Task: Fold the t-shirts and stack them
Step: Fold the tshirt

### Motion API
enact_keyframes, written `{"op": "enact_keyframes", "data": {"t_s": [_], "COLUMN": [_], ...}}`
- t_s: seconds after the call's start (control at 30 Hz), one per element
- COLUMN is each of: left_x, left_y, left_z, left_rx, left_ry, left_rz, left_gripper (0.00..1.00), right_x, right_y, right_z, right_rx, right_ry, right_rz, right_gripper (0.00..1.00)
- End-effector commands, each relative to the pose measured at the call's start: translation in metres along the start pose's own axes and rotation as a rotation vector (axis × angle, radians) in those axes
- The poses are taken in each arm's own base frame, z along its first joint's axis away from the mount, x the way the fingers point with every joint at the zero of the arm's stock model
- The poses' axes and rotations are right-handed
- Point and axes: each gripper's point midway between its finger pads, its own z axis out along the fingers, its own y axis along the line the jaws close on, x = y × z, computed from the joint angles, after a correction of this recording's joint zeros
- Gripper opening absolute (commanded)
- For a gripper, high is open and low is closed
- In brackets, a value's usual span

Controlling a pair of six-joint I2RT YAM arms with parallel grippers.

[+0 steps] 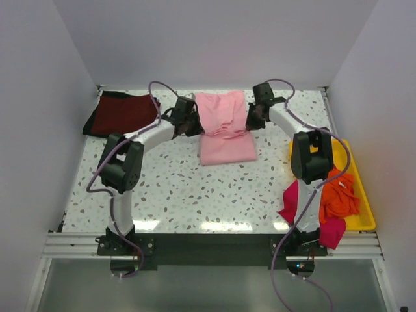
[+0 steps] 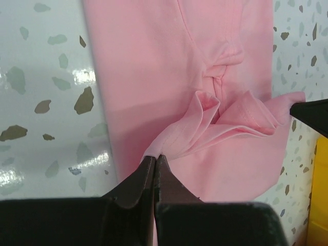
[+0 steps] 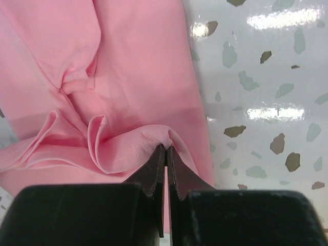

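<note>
Left gripper (image 2: 155,159) and right gripper (image 3: 166,148), jaws pinched shut on bunched folds at opposite side edges of the pale pink t-shirt (image 1: 224,140), which lies between them on the speckled table (image 1: 162,188).

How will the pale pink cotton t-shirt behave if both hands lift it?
Probably floppy: the pale pink cotton t-shirt bunches into soft folds where the left hand and right hand pinch it, so it should sag between them. Likely light: small pinches hold it. Should slide easily on the glossy speckled table.
</note>
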Motion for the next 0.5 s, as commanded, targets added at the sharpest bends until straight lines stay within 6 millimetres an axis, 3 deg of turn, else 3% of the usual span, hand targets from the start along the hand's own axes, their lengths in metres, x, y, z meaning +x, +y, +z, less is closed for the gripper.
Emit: {"op": "enact_keyframes", "data": {"t_s": [0.0,0.03,0.07,0.1,0.17,0.2,0.23,0.3,0.4,0.43,0.47], "left_x": [-0.028,-0.031,-0.045,-0.056,-0.084,-0.101,-0.104,-0.107,-0.082,-0.060,-0.053], "left_y": [-0.004,-0.001,0.000,0.004,-0.007,-0.010,-0.011,-0.017,-0.011,-0.001,0.001], "left_z": [0.005,0.007,0.003,0.000,-0.022,-0.039,-0.045,-0.061,-0.066,-0.061,-0.061], "left_rx": [0.012,0.002,-0.004,-0.030,-0.009,-0.028,-0.028,-0.006,0.014,0.011,0.022], "left_ry": [-0.050,-0.055,-0.081,-0.116,-0.191,-0.256,-0.269,-0.288,-0.234,-0.180,-0.170], "left_rz": [0.024,0.017,0.005,-0.007,-0.007,0.002,0.010,0.029,0.047,0.048,0.051], "left_gripper": [0.01,0.12,0.26,0.58,0.82,0.95,1.00,1.00,1.00,1.00,1.00], "right_x": [-0.019,-0.024,-0.037,-0.047,-0.062,-0.070,-0.076,-0.071,-0.052,-0.047,-0.031], "right_y": [0.007,0.009,0.013,0.017,0.024,0.027,0.032,0.030,0.023,0.022,0.017], "right_z": [0.000,0.000,-0.005,-0.015,-0.034,-0.043,-0.060,-0.067,-0.071,-0.076,-0.068], "right_rx": [-0.050,-0.064,-0.088,-0.106,-0.136,-0.153,-0.176,-0.182,-0.175,-0.179,-0.177], "right_ry": [-0.014,-0.022,-0.049,-0.078,-0.134,-0.167,-0.195,-0.186,-0.150,-0.151,-0.118], "right_rz": [0.011,0.014,0.018,0.015,0.009,-0.007,-0.018,-0.039,-0.054,-0.057,-0.055], "right_gripper": [0.01,0.10,0.41,0.59,0.85,0.94,0.98,0.98,0.98,0.98,0.98]}}
